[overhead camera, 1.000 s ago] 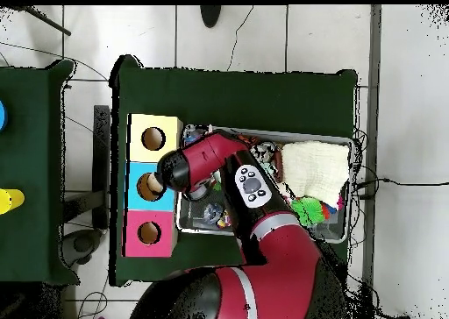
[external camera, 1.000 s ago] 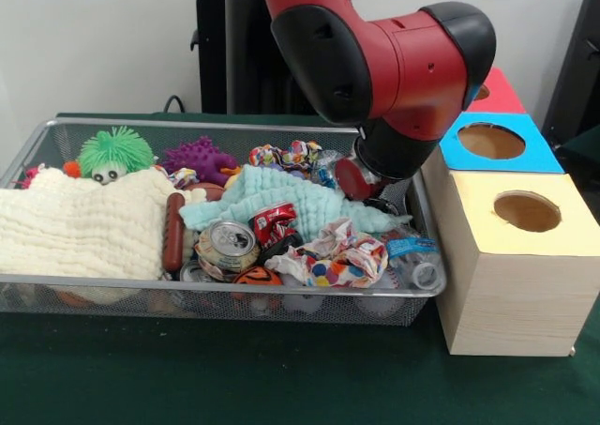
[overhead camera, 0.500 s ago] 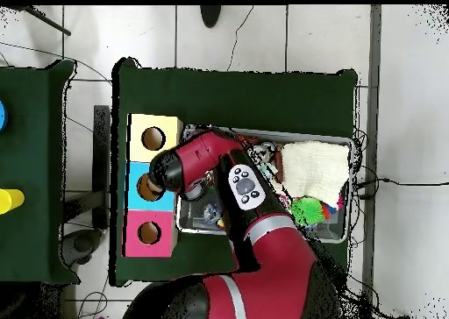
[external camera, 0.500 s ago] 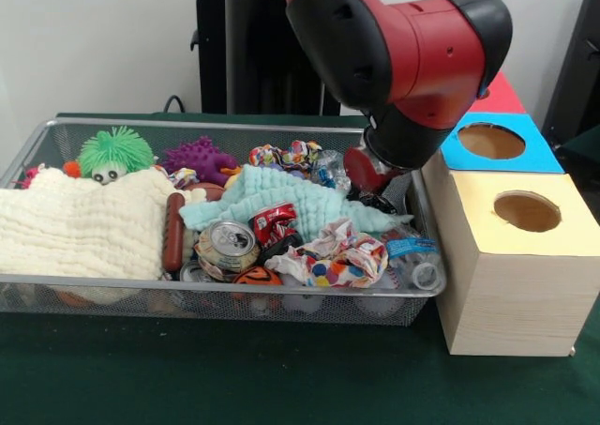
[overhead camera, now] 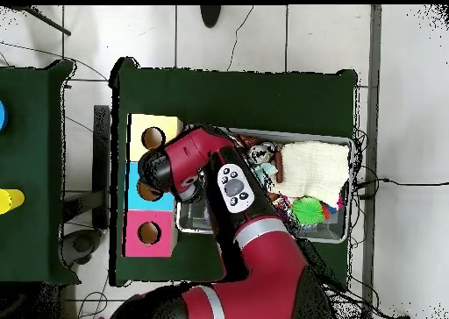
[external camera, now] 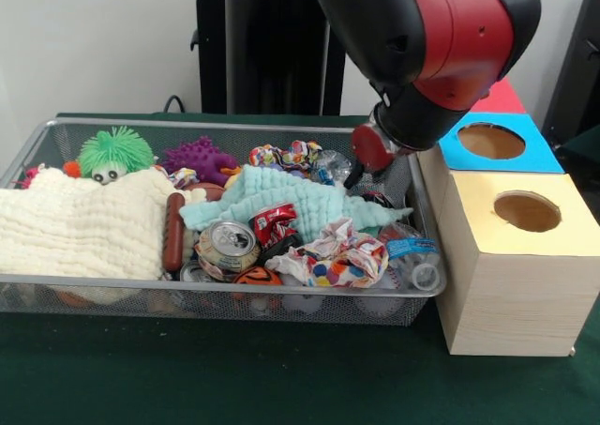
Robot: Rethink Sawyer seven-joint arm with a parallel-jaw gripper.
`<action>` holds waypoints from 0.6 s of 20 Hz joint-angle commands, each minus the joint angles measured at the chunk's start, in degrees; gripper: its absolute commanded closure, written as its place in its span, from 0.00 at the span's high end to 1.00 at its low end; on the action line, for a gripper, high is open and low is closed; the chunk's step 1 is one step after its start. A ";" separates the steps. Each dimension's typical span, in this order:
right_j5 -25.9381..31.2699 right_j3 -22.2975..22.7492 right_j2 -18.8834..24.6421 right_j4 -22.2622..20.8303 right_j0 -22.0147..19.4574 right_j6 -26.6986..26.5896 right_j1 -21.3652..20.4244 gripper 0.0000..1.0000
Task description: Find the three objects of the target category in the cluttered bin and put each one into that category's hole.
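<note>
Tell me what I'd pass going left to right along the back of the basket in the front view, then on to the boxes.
Green fuzzy toy → purple spiky toy → colourful crumpled wrapper → red disc at the arm's end → blue-topped box.

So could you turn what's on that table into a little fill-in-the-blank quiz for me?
1. The boxes beside the wire bin have tops coloured yellow, blue and ____.
2. Each box top has a round ____ cut in it.
3. The spiky ball with eyes at the bin's back is ____.
4. The cream cloth lies beside a ____ blue one.

Missing words: red; hole; green; light
</note>
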 commanded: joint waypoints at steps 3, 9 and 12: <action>6.42 -3.60 -1.69 -4.45 0.68 -10.72 1.66 1.00; 7.53 -4.83 -2.27 -5.34 1.35 -10.16 2.97 1.00; 8.19 -6.24 -2.59 -6.07 1.73 -9.73 4.59 1.00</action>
